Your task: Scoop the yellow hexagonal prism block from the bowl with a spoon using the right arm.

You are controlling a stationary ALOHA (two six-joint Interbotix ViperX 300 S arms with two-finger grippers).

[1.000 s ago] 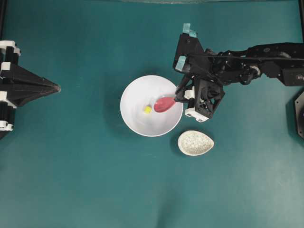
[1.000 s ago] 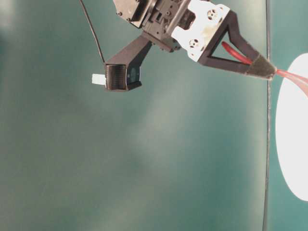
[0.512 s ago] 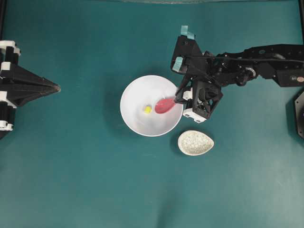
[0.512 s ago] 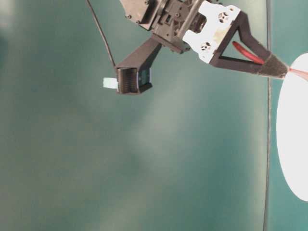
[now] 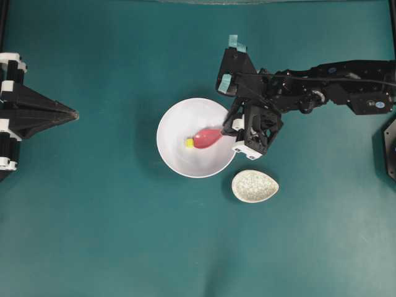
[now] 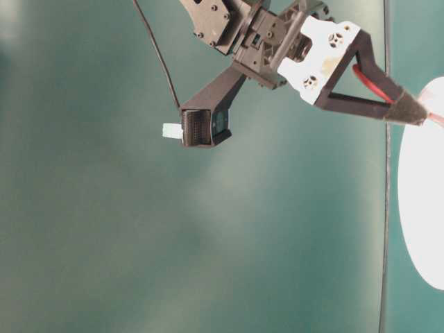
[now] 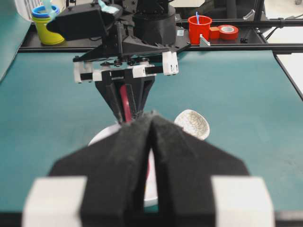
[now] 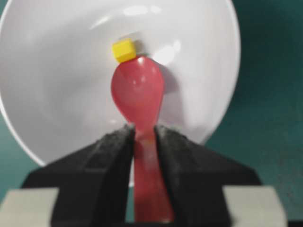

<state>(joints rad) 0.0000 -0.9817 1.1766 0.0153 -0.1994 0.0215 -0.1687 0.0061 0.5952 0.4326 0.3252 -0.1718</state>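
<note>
The white bowl [image 5: 176,158] sits mid-table, and the tiny yellow hexagonal prism block [image 5: 189,143] lies on its floor. My right gripper [image 5: 232,122] hangs over the bowl's right rim, shut on the handle of the red-pink spoon [image 5: 207,137]. The scoop reaches left into the bowl, its tip touching the block [image 8: 124,50]. In the right wrist view the spoon [image 8: 138,92] runs up between the fingers [image 8: 113,146] and the bowl [image 8: 57,71] fills the frame. My left gripper [image 5: 75,114] rests at the far left, shut and holding nothing. Its tips [image 7: 150,116] meet in the left wrist view.
A small speckled cream egg-shaped dish [image 5: 254,185] lies just right of and below the bowl. Beyond the table's far edge stand a red cup [image 7: 199,27], a tape roll [image 7: 227,31] and a yellow cup [image 7: 47,28].
The right gripper has slid left with the spoon. The scoop tip, a little short of the yellow block before, now touches it. The left arm has not moved.
</note>
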